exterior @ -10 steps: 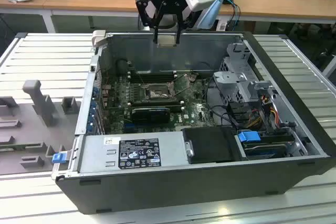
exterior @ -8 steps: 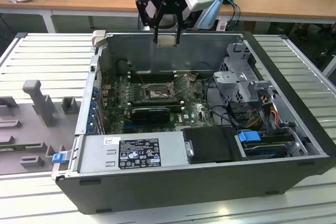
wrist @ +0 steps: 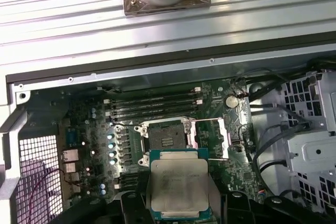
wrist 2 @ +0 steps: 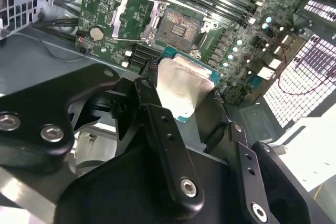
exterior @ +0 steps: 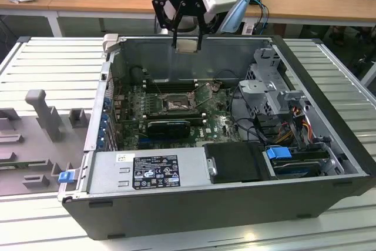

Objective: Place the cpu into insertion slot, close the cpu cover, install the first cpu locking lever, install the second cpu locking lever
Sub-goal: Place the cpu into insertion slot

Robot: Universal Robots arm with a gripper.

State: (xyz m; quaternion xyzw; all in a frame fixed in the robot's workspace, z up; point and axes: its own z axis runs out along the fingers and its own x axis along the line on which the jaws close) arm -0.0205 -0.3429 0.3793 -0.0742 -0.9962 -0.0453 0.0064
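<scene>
- Above the open computer case [exterior: 176,204], I've got the tool [exterior: 187,47] hanging near the rear wall, clamped on the cpu [exterior: 187,44] by two opposite edges.
- Second wrist view confirms the grip: black fingers [wrist 2: 148,92] on either side of the chip, silvery top facing the camera, green edge showing.
- The cpu is in the air, clear of the board, not touching anything but the tool.
- Below it, the insertion slot [wrist: 167,139] sits bare, its dark contact field exposed inside the metal rim.
- In the first wrist view the chip [wrist: 178,187] shows just short of the socket, not lined up over it.
- The cpu cover [wrist: 210,137] is swung off the socket and lies just beside it, green board visible through its window.
- Long black memory slots [wrist: 152,106] run along the far side of the socket on the motherboard [exterior: 217,124].
- Outward, the grey power supply [exterior: 147,171] lines the case's near side.
- The case itself rests on a slatted metal worktop [exterior: 47,69].
</scene>
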